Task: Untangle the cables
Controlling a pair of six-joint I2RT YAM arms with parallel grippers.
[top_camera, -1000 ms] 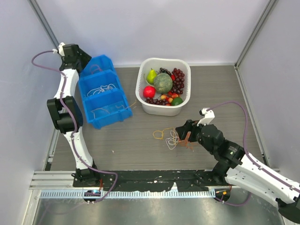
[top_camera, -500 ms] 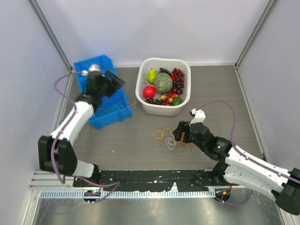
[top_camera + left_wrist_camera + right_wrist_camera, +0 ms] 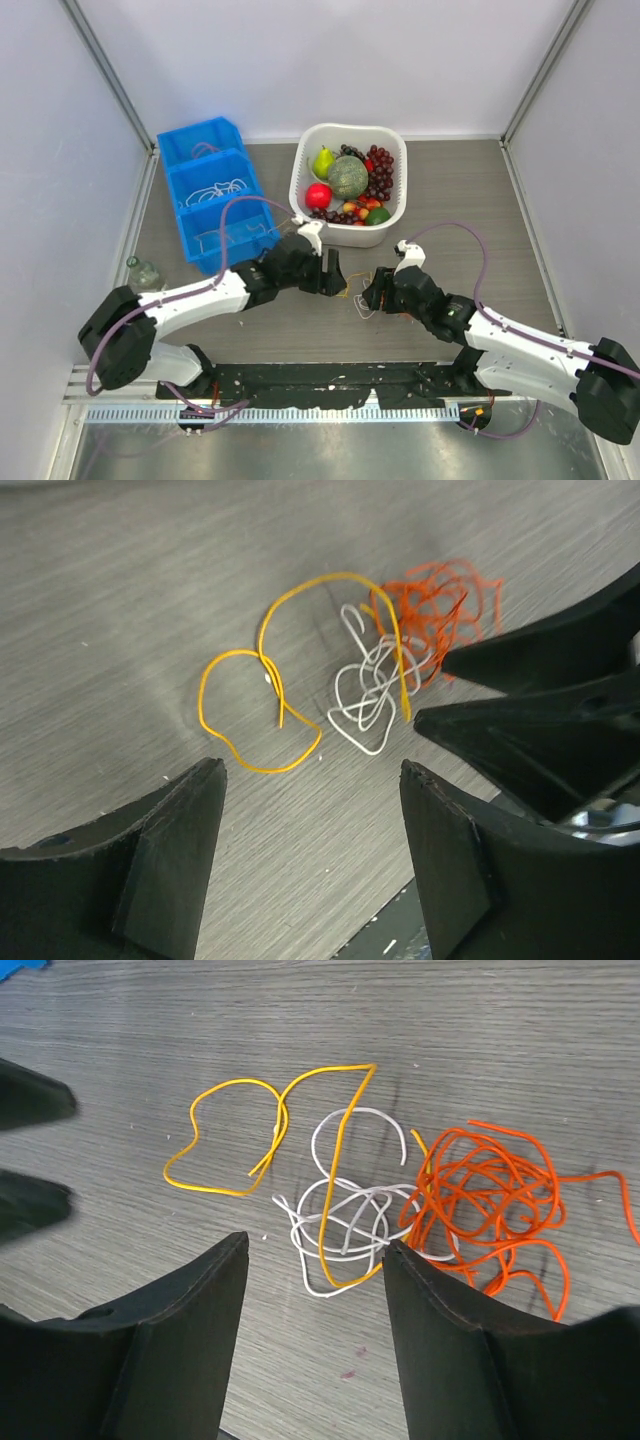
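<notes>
The cables lie tangled on the table between my two grippers (image 3: 356, 296). In the left wrist view a yellow-orange cable (image 3: 330, 576) loops at the left, a white one (image 3: 365, 705) is knotted in the middle, and an orange-red bundle (image 3: 435, 605) lies behind. My left gripper (image 3: 310, 770) is open and empty, just short of the yellow loop. My right gripper (image 3: 315, 1245) is open and empty, just short of the white cable (image 3: 345, 1222). There the yellow cable (image 3: 200, 1188) crosses the white one and the orange-red bundle (image 3: 490, 1195) lies to the right. The two grippers face each other.
A blue bin (image 3: 215, 200) with three compartments, thin cords inside, stands at the back left. A white basket (image 3: 398, 215) of fruit stands just behind the cables. A small clear object (image 3: 143, 272) lies by the left wall. A black rail runs along the near edge.
My left arm has swung from the blue bin down to the middle of the table and now faces the cables. My right gripper has edged left toward them.
</notes>
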